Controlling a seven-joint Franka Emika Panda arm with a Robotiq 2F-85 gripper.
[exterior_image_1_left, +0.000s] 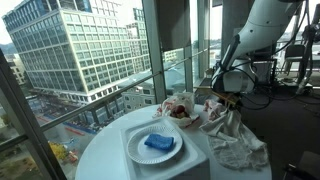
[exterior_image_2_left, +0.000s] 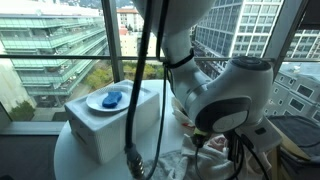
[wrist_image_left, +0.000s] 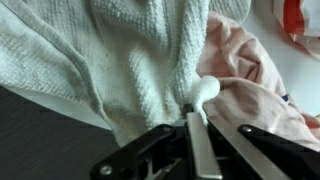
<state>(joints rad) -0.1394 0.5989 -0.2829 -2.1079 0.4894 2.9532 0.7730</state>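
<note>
Claw, pinching a fold of the white towel in the wrist view's lower centre, worries me: that thin grip could slip or drag the pink cloth along.

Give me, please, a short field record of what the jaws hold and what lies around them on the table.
jaws: shut, pinching a fold of the white towel
beside towel: pink cloth, touching it
stand: white box on the round table
on box: white plate carrying what looks like a blue sponge
</note>
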